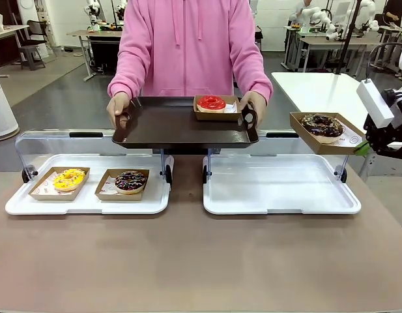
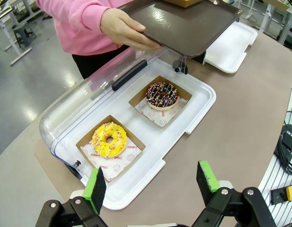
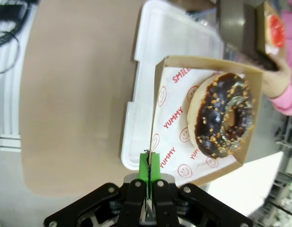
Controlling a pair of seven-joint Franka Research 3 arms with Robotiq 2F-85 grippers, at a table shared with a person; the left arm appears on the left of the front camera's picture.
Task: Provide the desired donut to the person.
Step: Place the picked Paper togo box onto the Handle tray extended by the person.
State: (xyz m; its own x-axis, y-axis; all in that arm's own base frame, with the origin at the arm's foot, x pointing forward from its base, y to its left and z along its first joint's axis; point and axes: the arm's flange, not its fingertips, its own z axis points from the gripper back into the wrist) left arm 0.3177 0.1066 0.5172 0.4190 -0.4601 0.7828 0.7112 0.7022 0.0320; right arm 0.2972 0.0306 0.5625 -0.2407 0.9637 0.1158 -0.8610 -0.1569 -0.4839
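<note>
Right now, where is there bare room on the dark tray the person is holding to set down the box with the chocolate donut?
The dark tray is bare across its left and middle, between the person's hand and the red donut's box. Its right end is crowded by that box. The right gripper holds the chocolate donut's box beside that end.

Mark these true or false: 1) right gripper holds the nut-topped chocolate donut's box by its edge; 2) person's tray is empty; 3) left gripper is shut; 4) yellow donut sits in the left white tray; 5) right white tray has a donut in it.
1) True. The right gripper pinches the wall of the chocolate donut box, held in the air.
2) False. The dark tray held by the person carries a red donut.
3) False. The left gripper is open and holds nothing.
4) True. The yellow donut sits in the left white tray, beside a sprinkled chocolate donut.
5) False. The right white tray holds nothing.
</note>
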